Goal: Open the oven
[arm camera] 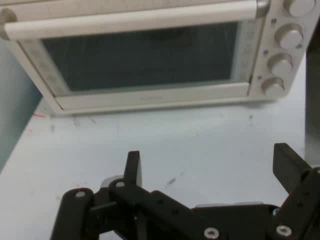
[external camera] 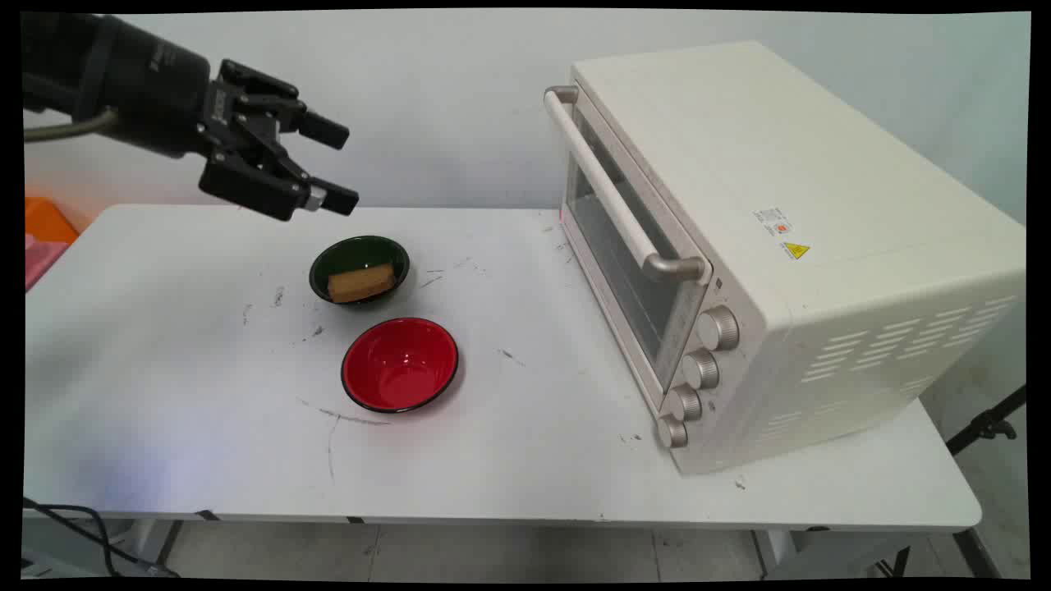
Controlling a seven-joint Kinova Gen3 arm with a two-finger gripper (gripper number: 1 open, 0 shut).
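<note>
My black gripper (external camera: 343, 166) hangs open and empty in the air above the table's far left part, pointing right toward the oven. In the hand view its fingers (arm camera: 132, 167) stand wide apart with nothing between them. Nearest to it, below and slightly right, is a dark green bowl (external camera: 360, 268) holding a tan block like a piece of bread (external camera: 360, 281). A red bowl (external camera: 400, 364) with a black rim stands empty just in front of the green one. A cream toaster oven (external camera: 739, 246) sits at the right with its glass door (arm camera: 145, 57) shut.
The oven has a long handle (external camera: 612, 197) across the door's top and several knobs (external camera: 698, 369) at its near end. An orange and pink thing (external camera: 41, 238) lies off the table's left edge. Cables (external camera: 74, 525) hang under the near left corner.
</note>
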